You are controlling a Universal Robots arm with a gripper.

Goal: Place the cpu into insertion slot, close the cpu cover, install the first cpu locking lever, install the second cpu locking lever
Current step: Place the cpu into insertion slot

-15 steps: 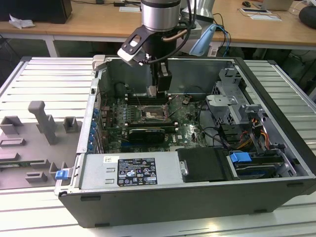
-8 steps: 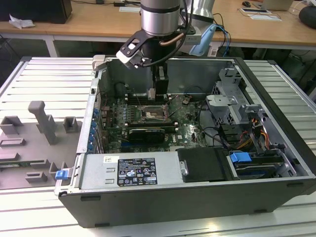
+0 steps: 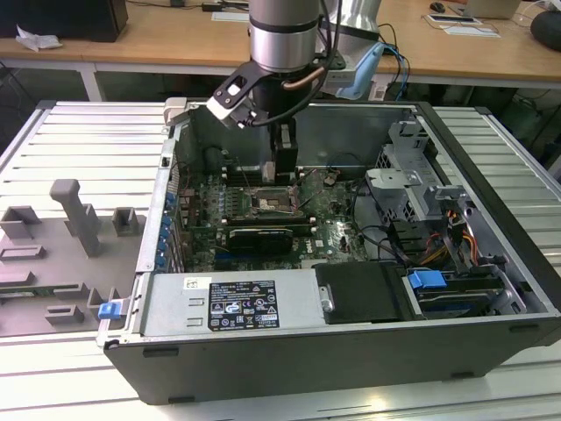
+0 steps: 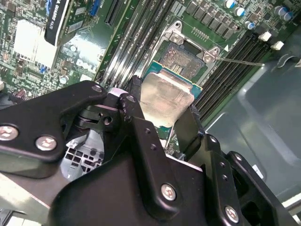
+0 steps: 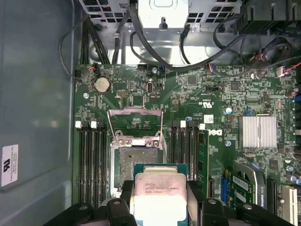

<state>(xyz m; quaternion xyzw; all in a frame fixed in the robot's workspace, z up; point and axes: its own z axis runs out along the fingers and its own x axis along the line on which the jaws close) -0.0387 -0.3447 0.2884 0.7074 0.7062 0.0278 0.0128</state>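
Observation:
My gripper is shut on the cpu, a flat square chip with a pale metal top on a green base, held by two opposite edges between the black fingers. The cpu hangs just above the insertion slot, partly overlapping it; no contact shows. The slot lies bare with its dark centre exposed. The cpu cover stands flipped open at the slot's far side. A thin lever rod sticks out beside the slot. In the exterior view the gripper hovers over the slot inside the computer case.
Long black memory slots flank the socket on both sides. A finned heatsink and a black card sit nearby. Cables and a drive cage fill the exterior view's right. Grey fixtures stand outside the case.

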